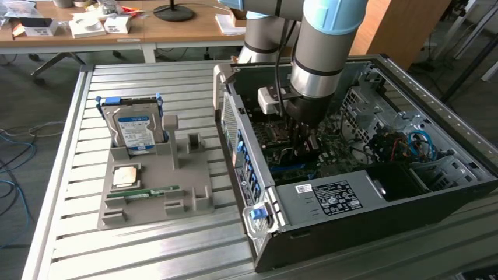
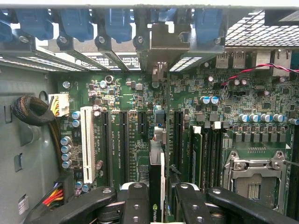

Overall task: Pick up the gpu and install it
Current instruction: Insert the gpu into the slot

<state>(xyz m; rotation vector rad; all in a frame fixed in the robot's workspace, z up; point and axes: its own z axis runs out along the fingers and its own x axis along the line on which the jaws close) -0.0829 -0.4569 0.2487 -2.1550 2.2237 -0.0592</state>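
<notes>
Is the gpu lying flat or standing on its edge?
On its edge. The wrist view shows the gpu edge-on, clamped in the end effector, down in its motherboard slot inside the computer case.

Slatted metal table (image 1: 93,245) carries grey parts holder (image 1: 155,186), open computer case (image 1: 350,233)

The exterior view looks down from high and some way off onto the desk (image 1: 70,175) and open computer case (image 1: 374,227). The wrist view faces the motherboard (image 2: 135,135) closely, inside that same case.
</notes>
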